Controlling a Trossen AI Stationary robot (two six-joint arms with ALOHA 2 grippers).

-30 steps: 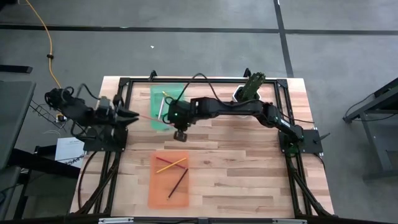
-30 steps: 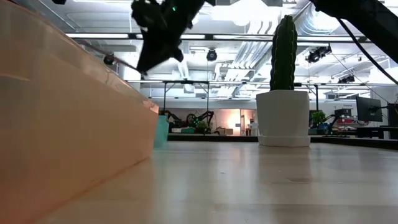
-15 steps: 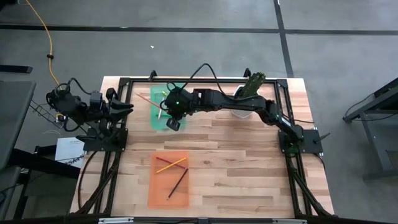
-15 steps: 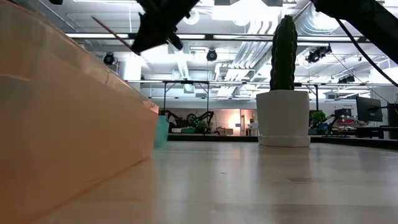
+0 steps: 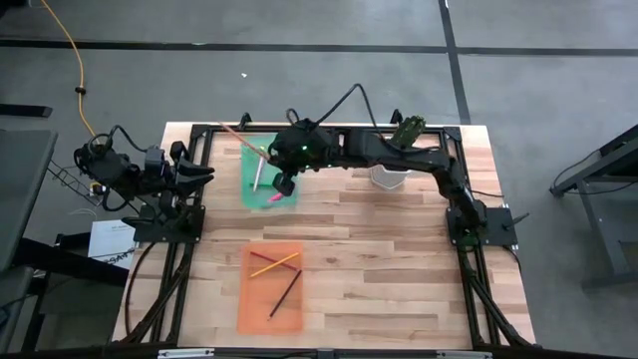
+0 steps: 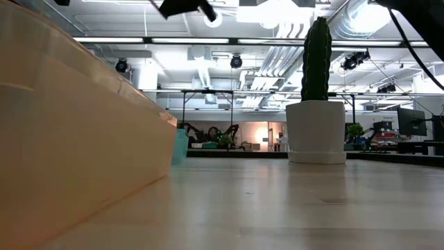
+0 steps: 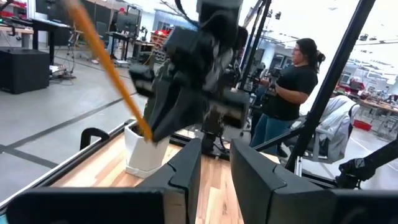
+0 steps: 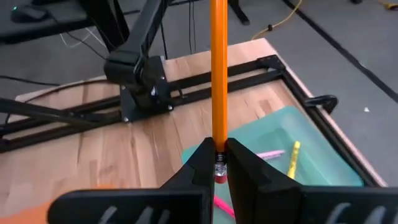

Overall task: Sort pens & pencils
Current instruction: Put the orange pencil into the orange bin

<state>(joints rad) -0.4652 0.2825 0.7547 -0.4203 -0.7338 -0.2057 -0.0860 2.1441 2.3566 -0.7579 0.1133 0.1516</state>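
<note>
A potted cactus (image 5: 407, 133) in a white pot (image 6: 316, 130) stands near the worktop's (image 5: 399, 259) far edge, toward its right corner. A person (image 7: 285, 99) in a dark shirt stands in the room beyond.

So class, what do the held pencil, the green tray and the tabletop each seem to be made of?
Pencil: likely painted wood, with a smooth orange coat and a metal ferrule.
Green tray: probably plastic, translucent and glossy.
Tabletop: wood, with visible butcher-block strips and grain.
</note>
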